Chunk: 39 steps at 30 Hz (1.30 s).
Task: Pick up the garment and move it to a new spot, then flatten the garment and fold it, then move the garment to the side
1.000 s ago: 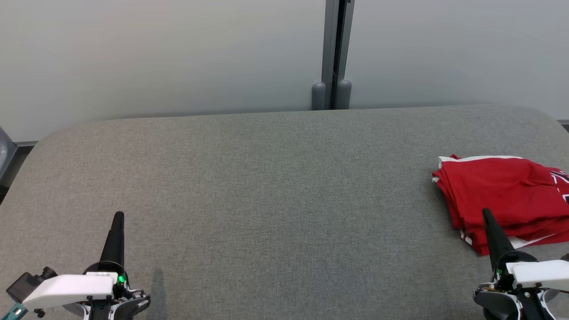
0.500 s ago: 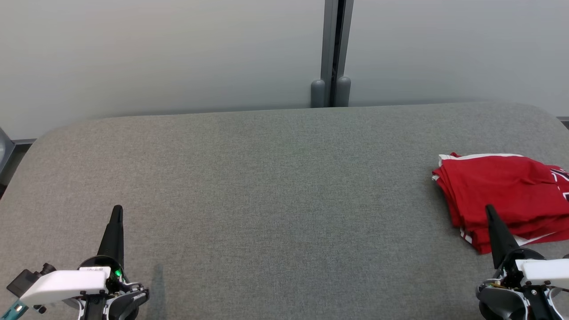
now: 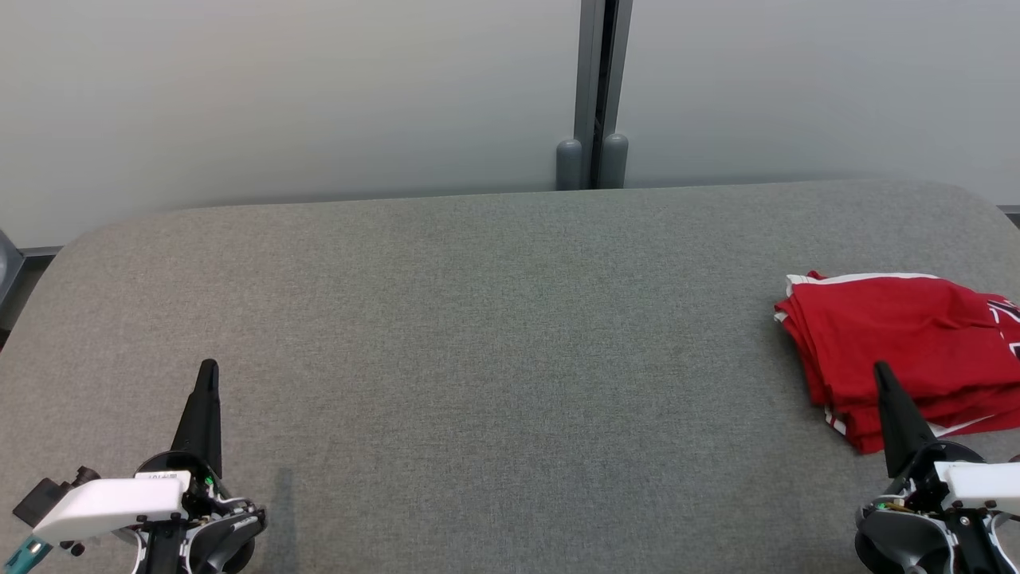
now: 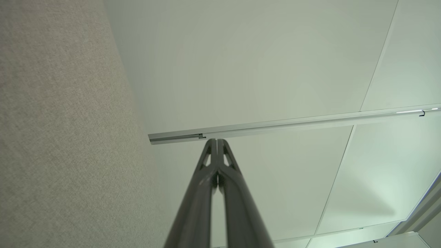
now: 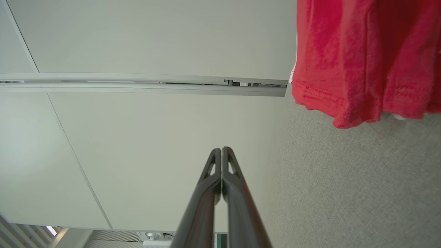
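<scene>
A red garment [image 3: 900, 351] with white trim lies folded in a stack at the right edge of the grey fabric surface [image 3: 494, 343]. In the right wrist view the garment [image 5: 358, 58] hangs into the upper right corner. My right gripper [image 3: 880, 368] is shut and empty, its tip standing in front of the garment's near edge; its tips [image 5: 221, 149] press together. At the lower left my left gripper [image 3: 208, 365] is shut and empty, far from the garment. Its tips [image 4: 216, 140] also meet in the left wrist view.
A pale wall with a vertical grey post [image 3: 594, 96] stands behind the surface's far edge. The surface has rounded corners, and a dark gap shows past its left edge [image 3: 16, 279]. A wide stretch of bare fabric lies between the two grippers.
The head camera has tilted slightly, so the whole picture has shifted a little upward. Both grippers sit a bit higher in the view and stay shut. The garment has not moved.
</scene>
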Available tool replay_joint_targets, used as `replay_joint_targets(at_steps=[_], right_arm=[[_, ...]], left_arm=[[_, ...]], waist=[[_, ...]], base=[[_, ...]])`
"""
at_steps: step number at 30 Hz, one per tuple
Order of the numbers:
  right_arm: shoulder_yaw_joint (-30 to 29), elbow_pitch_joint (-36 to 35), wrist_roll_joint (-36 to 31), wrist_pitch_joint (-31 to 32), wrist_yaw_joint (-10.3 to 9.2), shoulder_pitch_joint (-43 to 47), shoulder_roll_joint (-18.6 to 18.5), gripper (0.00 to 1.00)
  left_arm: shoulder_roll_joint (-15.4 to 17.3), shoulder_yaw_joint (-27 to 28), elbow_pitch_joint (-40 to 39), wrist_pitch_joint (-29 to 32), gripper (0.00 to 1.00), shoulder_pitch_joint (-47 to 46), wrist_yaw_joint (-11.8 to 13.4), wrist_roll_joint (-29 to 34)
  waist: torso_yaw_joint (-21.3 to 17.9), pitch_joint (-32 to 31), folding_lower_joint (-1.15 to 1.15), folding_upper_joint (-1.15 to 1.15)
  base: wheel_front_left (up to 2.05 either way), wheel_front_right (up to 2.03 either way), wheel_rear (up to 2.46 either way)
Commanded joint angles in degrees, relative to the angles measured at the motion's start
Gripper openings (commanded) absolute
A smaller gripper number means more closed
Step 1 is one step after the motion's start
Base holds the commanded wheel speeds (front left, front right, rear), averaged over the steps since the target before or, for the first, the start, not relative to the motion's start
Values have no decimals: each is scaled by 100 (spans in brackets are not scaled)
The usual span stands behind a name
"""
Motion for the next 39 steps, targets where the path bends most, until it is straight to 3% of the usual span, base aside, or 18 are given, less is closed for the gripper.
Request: replay_joint_targets(at_steps=[1,39], right_arm=[[-8,-14,13,21,2,-50,-21,0],[-6,-15,13,20,2,-50,-21,0]], left_arm=[[15,25,-18,22,0,-60,-42,-5],[15,22,-20,20,0,-59,-43,-6]], waist=[[0,0,0,0],[0,0,0,0]], base=[[0,0,0],[0,0,0]])
